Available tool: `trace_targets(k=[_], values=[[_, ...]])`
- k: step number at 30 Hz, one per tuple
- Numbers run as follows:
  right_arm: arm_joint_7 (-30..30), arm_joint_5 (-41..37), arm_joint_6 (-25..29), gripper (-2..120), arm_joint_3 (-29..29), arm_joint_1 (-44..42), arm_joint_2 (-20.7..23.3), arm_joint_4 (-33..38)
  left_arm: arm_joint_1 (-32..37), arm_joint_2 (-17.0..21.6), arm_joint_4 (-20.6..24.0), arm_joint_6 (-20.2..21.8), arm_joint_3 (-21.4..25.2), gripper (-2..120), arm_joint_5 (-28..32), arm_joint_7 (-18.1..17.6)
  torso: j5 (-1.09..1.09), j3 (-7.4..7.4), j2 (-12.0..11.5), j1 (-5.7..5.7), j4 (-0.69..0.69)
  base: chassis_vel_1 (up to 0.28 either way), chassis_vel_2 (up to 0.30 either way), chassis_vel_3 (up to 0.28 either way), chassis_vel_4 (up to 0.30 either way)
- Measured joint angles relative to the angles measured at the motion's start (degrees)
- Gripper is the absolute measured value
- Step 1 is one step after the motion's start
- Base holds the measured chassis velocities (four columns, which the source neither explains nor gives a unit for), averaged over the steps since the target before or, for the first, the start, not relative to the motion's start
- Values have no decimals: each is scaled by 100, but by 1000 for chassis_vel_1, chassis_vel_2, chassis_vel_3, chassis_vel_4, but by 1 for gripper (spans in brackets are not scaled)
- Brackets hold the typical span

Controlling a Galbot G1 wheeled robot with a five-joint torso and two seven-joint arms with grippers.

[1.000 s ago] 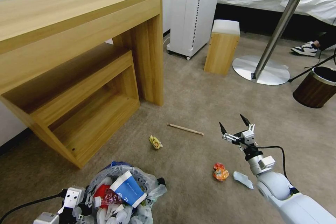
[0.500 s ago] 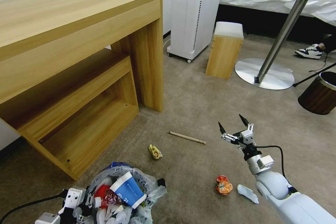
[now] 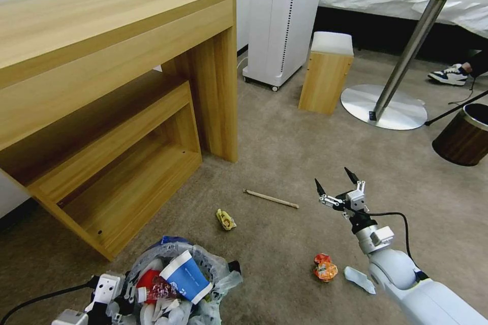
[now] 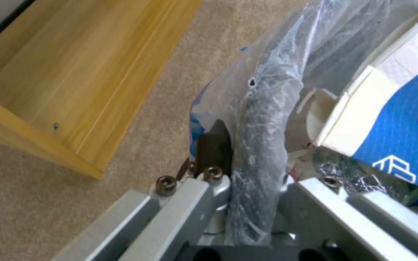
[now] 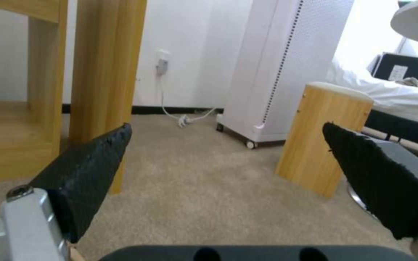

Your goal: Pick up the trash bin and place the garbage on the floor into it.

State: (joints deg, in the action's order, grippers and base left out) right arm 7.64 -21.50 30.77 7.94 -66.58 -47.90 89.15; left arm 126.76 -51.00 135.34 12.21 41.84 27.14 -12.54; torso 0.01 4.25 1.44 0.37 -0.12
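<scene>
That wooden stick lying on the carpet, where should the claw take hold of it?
Near its middle, coming straight down from above. The wooden stick lies flat on the carpet, thin and long, so fingers closing across its width likely hold best. The open right claw hangs just to its right.

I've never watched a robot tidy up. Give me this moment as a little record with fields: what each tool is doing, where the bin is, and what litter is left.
left tool: shut on the trash bin's rim
trash bin: near the robot's left side, bag-lined, holding a blue-white carton and wrappers
right tool: open, empty, raised above the floor
litter left on floor: wooden stick, yellow scrap, orange-red wrapper, white scrap
nearest litter to right tool: wooden stick, judging by the head view
nearby: wooden desk, brown bin
</scene>
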Motion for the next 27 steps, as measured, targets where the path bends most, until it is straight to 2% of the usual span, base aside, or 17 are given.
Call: trace_targets(k=[6, 27], values=[[37, 173, 10, 100, 27, -7, -17, 27, 17, 18, 6, -1, 9, 0, -3, 3, 0, 0, 0, 0, 0, 0, 0, 0, 0], [-14, 68, -9, 100, 97, -106, 22, 105, 23, 3, 6, -11, -59, 0, -54, 26, 0, 0, 1, 0, 0, 0, 0, 0, 0]])
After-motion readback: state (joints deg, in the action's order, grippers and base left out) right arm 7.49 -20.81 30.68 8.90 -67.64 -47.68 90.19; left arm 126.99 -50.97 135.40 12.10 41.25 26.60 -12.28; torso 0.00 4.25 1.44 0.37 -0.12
